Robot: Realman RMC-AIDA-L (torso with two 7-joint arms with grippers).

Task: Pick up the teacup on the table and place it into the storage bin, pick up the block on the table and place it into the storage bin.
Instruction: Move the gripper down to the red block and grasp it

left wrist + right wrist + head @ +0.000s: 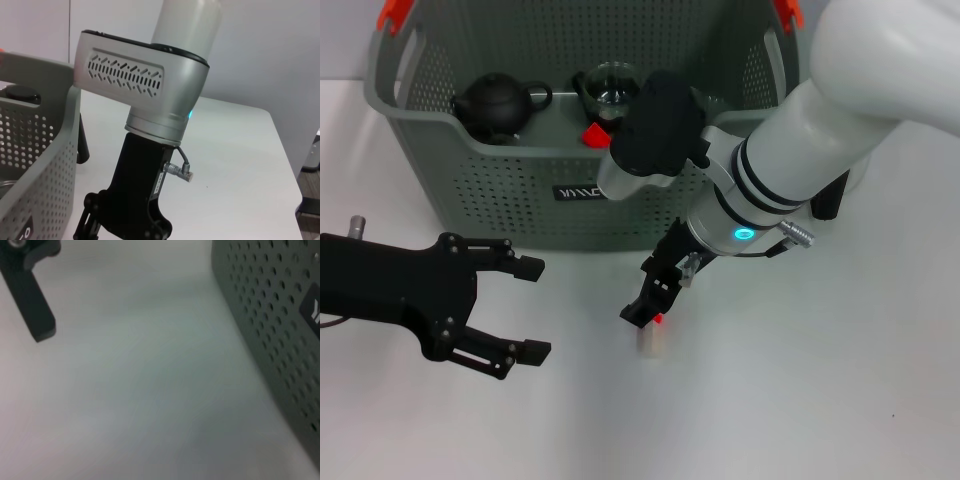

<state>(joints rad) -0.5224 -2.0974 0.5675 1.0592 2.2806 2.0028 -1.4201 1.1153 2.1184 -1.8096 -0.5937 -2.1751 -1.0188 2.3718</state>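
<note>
Inside storage bin, black teapot, glass teacup

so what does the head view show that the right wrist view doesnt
Only the head view shows the inside of the storage bin, with a black teapot, a glass cup and a red piece, plus the right pincer low over the table above a small blurred object. Only the right wrist view shows a close stretch of bare table. Both share the bin's perforated front wall, its label and part of the open left pincer.
</note>
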